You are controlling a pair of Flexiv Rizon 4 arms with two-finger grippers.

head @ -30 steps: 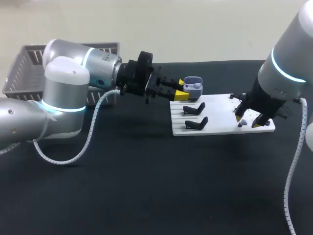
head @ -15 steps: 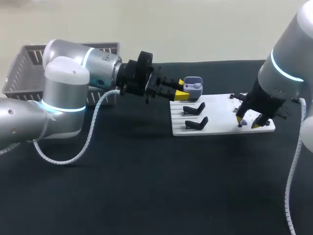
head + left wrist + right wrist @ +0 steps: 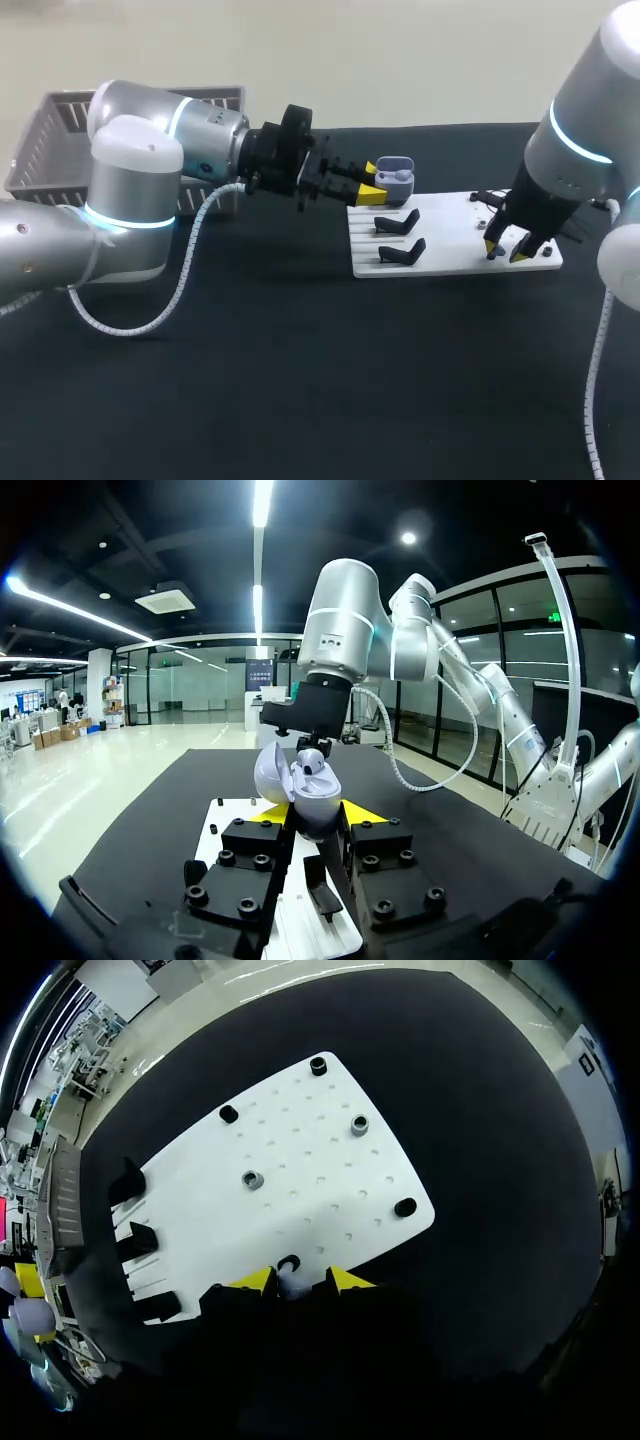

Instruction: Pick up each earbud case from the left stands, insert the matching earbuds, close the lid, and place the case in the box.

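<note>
The left gripper is clamped on the open lavender earbud case, holding it in the air by the black stands of the white board. The right gripper points down at the board's other end, its fingers closing on a pale earbud. The grey box sits behind the left arm.

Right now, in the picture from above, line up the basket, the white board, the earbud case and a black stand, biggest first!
1. basket, partly hidden by my left arm.
2. white board.
3. earbud case.
4. front black stand.
</note>
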